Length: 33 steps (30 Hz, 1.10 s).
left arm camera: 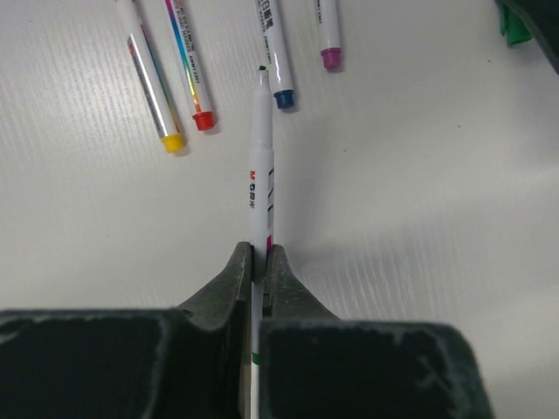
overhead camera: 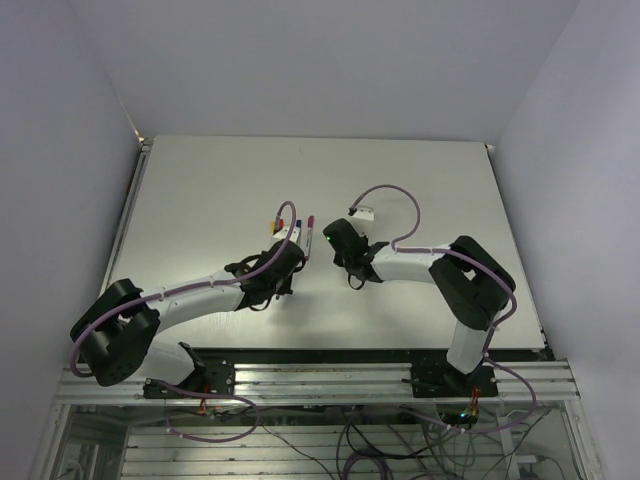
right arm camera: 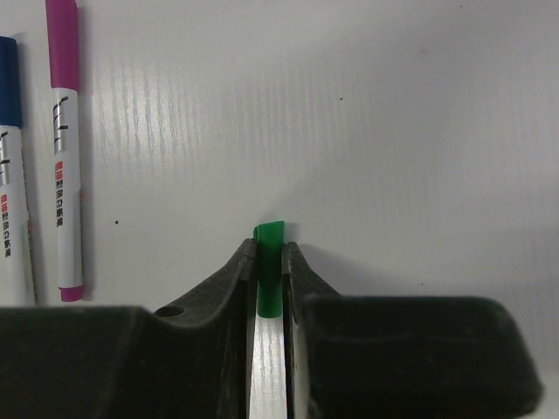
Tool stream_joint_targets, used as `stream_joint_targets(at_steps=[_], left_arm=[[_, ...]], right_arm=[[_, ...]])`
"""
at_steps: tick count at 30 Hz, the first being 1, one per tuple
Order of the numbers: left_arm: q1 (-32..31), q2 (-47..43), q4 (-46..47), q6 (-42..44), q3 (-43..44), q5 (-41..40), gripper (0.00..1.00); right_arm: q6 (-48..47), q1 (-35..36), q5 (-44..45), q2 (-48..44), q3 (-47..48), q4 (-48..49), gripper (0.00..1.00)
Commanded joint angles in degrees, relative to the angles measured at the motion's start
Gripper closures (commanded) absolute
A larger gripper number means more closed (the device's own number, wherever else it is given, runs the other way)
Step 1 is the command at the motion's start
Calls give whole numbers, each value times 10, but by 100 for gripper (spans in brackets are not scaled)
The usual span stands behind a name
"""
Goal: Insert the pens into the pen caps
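Green cap (right arm camera: 269, 236) pinched in right tool (right arm camera: 270, 253), left tool (left arm camera: 258, 255) pinching pen (left arm camera: 261, 157), both reaching inward

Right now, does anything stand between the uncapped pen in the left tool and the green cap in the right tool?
Nothing visible blocks it. The left tool clamps the pen, the right tool the green cap. The blue-capped pen and purple-capped pen lie flat beside the bare tip.

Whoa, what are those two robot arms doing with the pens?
The left gripper pinches an uncapped pen, tip pointing away. The right gripper pinches the green cap. Pen and cap are not joined yet. Four other pens lie on the table, seemingly already capped.
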Motion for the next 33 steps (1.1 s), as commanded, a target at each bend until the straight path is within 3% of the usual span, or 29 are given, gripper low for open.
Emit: stream_joint_targets(at_steps=[1,7,15,25,33], left_arm=[[3,4,33,4,-4,27,93],[3,0,79,16,-7,66,93],[2,5,176,36,-3,154,93],[-2,45,441,10,-24,293,93],[-49,125,590,-11,-3,346,93]], right_arm=[[-2,2,3,-4,-27,-36,100],[-40,-1,19,-88,-74,45,100],[-130,-23,-5,-277,-219,262,100],[-227,-42,-19,-503,-385,507,100],[-259,-49,-68,-557,-452,651,100]])
